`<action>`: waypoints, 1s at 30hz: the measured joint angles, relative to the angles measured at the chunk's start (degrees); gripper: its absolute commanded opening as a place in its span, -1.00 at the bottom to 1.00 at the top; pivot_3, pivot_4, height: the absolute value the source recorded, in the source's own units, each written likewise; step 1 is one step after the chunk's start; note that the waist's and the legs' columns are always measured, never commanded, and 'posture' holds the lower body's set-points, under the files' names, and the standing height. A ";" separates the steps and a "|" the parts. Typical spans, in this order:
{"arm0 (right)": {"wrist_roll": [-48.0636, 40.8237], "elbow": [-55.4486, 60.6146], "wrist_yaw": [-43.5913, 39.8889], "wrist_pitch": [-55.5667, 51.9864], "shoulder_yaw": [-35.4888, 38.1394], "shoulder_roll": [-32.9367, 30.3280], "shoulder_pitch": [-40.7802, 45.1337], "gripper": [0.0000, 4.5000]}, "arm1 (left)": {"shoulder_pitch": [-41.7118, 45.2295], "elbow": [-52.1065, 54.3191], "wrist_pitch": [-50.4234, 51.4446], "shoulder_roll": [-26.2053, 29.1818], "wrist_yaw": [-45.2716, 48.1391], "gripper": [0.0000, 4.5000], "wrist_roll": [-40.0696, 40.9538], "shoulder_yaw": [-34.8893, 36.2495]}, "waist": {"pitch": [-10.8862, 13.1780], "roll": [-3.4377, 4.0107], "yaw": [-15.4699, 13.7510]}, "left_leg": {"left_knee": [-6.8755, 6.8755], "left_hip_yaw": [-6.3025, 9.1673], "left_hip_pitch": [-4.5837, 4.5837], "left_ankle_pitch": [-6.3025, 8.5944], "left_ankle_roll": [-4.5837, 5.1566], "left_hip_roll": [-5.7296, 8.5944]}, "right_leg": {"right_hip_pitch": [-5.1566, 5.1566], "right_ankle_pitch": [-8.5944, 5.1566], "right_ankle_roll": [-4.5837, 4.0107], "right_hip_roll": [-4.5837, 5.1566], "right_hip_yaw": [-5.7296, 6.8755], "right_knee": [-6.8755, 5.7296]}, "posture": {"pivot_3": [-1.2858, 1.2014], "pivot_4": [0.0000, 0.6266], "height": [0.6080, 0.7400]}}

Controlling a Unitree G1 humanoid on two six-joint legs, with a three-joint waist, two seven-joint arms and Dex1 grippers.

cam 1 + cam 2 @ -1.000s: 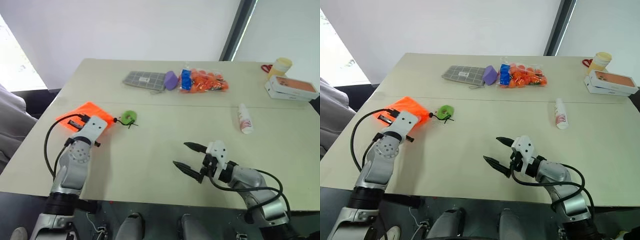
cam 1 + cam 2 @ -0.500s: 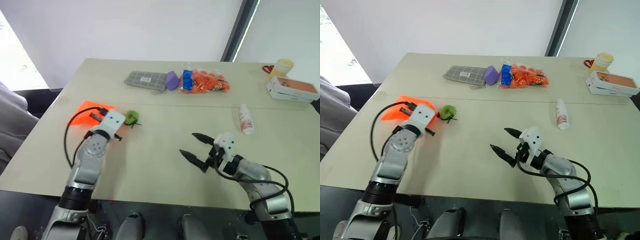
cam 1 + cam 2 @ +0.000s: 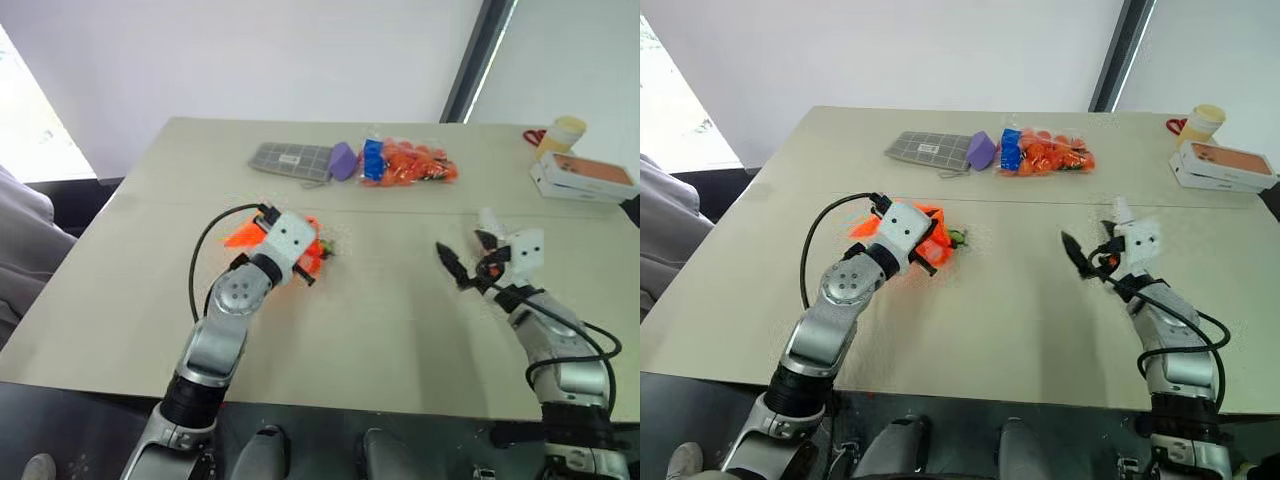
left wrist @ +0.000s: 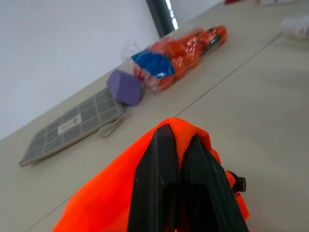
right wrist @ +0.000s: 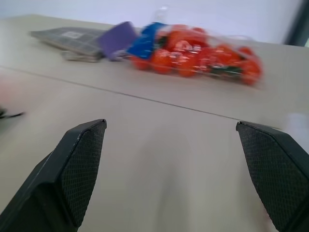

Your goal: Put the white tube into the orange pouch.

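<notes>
My left gripper (image 4: 177, 138) is shut on the bright orange pouch (image 4: 104, 203), with the fabric bunched around its two black fingers. In the eye views that gripper (image 3: 302, 254) holds the pouch (image 3: 241, 237) just above the middle-left of the table. The pouch's lime-green ring (image 3: 956, 237) dangles beside it. My right gripper (image 3: 466, 254) is open and empty at the right of the table. The white tube (image 3: 1121, 208) lies just beyond it, partly hidden by the gripper's white housing, and shows as a white blur (image 5: 299, 123) past one fingertip.
At the back of the table lie a grey checked case (image 3: 290, 158), a purple block (image 3: 342, 158) and a clear bag of orange pieces (image 3: 410, 163). A flat white box with an orange top (image 3: 583, 176) and a yellow cup (image 3: 560, 132) stand at the far right.
My left gripper has carried the orange pouch to the right and up from the table's left side. My right gripper, still open, has swung right and forward to the white tube.
</notes>
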State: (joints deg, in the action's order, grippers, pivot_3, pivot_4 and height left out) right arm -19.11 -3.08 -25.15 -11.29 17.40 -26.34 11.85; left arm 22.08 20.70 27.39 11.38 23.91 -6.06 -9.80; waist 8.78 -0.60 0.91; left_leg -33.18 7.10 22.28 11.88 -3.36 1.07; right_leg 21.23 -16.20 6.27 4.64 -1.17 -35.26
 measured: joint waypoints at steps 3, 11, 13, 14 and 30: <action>0.85 -1.89 2.36 -0.10 0.57 0.06 0.76 1.00 | -1.16 2.27 1.30 2.20 1.08 -0.99 2.86 3.18 | -0.04 0.08 0.14 | 0.01 -0.01 -0.07 0.00 0.01 -0.01 | -0.03 -0.01 -0.01 -0.01 -0.02 -0.05 | 0.03 -0.52 0.76; 1.34 -9.38 9.98 -5.64 2.00 1.09 4.27 1.00 | -11.66 1.96 0.92 11.76 5.88 -0.99 8.46 11.37 | -0.02 0.11 -0.20 | -0.03 -0.04 -0.07 -0.01 0.01 0.00 | -0.06 -0.10 -0.20 0.01 -0.07 -0.07 | 0.03 -0.52 0.76; 1.44 -10.85 11.43 -5.87 2.18 1.44 5.75 1.00 | -13.47 1.94 0.57 12.56 6.66 -0.99 9.52 11.46 | -0.02 0.12 -0.24 | -0.04 -0.04 -0.07 -0.01 0.01 0.00 | -0.08 -0.10 -0.21 0.01 -0.08 -0.05 | 0.03 -0.52 0.76; 1.56 -11.59 11.96 -5.86 2.16 1.58 6.38 1.00 | -13.90 1.95 0.44 12.74 6.87 -0.99 9.94 11.45 | -0.01 0.11 -0.23 | -0.05 -0.04 -0.07 -0.01 0.01 0.00 | -0.08 -0.10 -0.21 0.01 -0.07 -0.05 | 0.03 -0.52 0.76; 4.67 -24.86 16.60 -0.67 2.17 2.43 11.51 0.48 | -15.28 0.84 -1.45 12.69 5.96 -1.00 10.66 10.69 | 0.00 0.14 -0.01 | -0.03 -0.06 -0.10 -0.01 0.02 0.00 | -0.08 -0.09 -0.21 0.01 -0.08 -0.05 | 0.03 -0.52 0.76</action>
State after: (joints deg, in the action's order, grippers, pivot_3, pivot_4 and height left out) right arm -14.44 -27.94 -8.55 -11.96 19.57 -23.91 23.36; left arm 6.80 21.54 25.93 24.07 29.87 4.60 0.89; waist 8.78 -0.46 0.90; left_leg -33.21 7.03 22.18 11.87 -3.34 1.07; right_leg 21.15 -16.29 6.06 4.65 -1.26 -35.31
